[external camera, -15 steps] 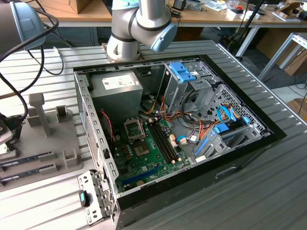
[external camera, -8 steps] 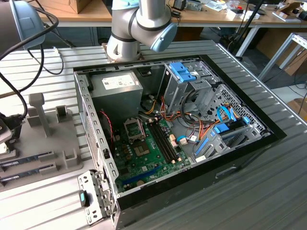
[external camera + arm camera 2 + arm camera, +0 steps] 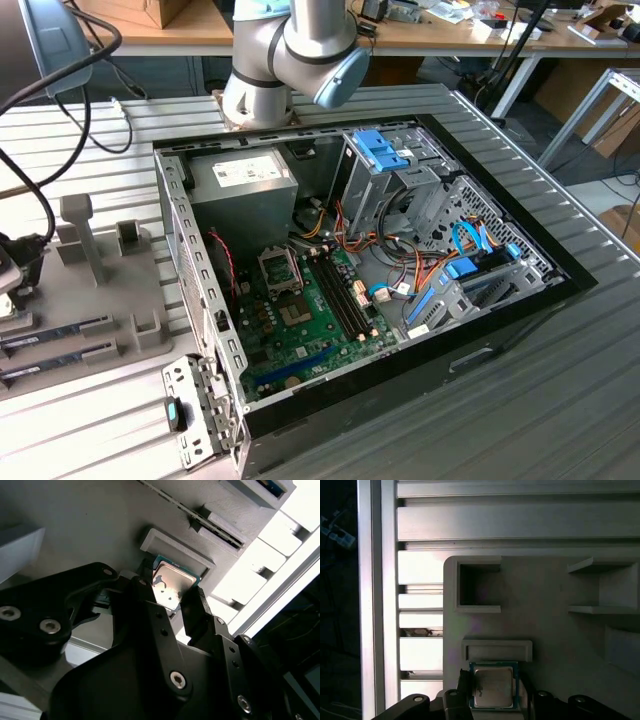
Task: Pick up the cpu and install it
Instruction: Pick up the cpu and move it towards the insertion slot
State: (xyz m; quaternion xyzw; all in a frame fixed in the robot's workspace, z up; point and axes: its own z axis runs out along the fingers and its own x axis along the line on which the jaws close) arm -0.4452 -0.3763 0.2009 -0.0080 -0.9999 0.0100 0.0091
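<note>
pick step: claw (image 3: 170, 599) straddles the cpu (image 3: 493, 687) on its grey holder (image 3: 555, 645). can't tell if it's clamped. grip needs to be square on the edges.

Wrist views dim, backlit; glare on cpu (image 3: 170, 586).

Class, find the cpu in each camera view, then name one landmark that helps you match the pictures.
Second wrist view: the cpu lies flat next to a raised ledge on the fixture plate.
First wrist view: the cpu lies next to that same ledge.
Exterior view: the fixture plate sits at the exterior view's left, beside the computer case.
Shared landmark: the fixture plate.
</note>
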